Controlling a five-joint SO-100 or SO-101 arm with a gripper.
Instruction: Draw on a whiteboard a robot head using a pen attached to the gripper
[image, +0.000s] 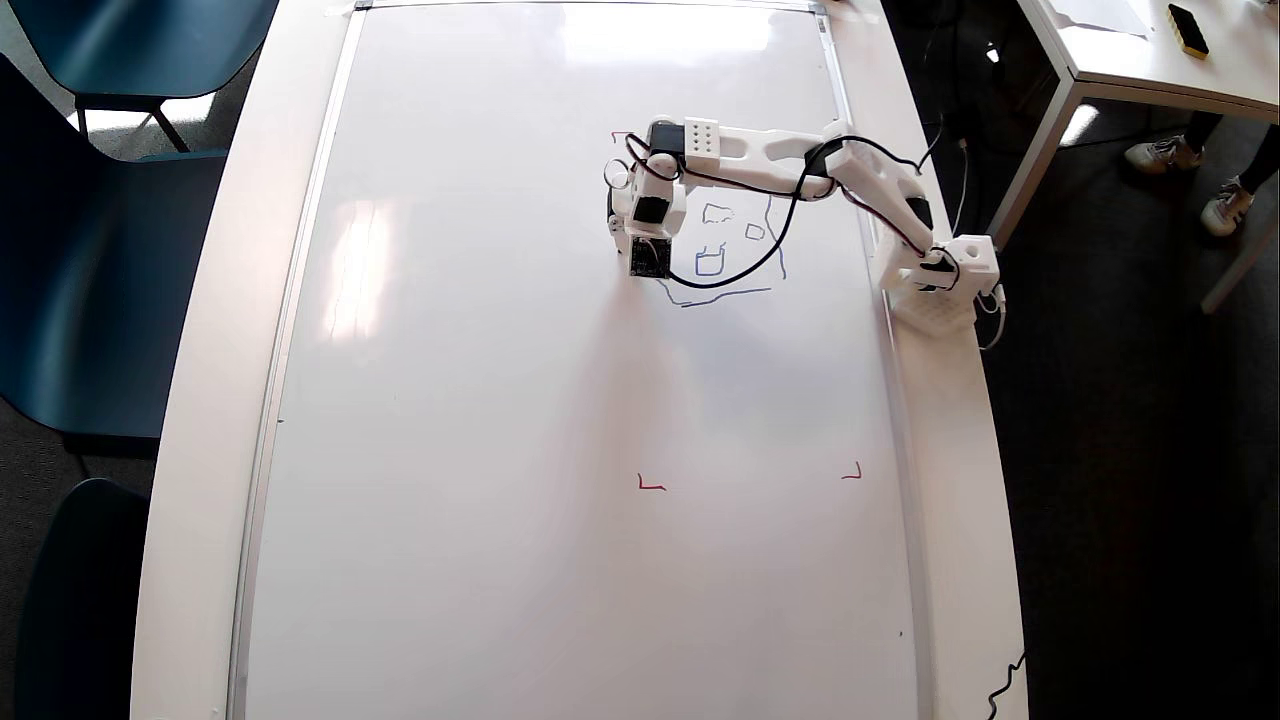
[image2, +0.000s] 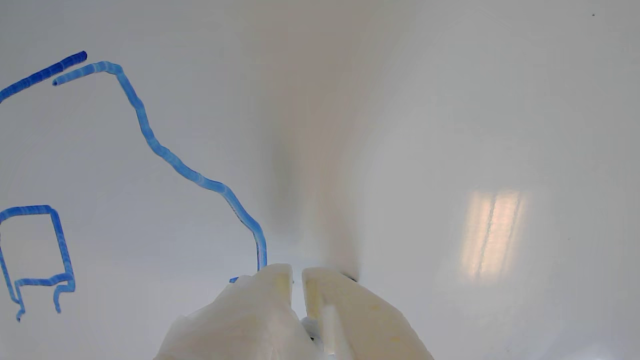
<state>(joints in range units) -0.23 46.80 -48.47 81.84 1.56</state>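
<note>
Wobbly, unfinished blue robot head (image: 725, 250) on glossy whiteboard (image: 480, 450)

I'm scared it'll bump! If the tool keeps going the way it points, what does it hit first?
Likely just the whiteboard: the tool points down at it, beside the blue line. Whether it already touches is unclear.

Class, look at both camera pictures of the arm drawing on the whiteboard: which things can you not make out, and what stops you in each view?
- The pen tip: in the wrist view the gripper covers it; overhead, the arm does.
- The robot head: overhead, its left side lies under the wrist and a black cable crosses it; the wrist view's left edge cuts it.
- Pen contact with the whiteboard: hidden in both.
</note>
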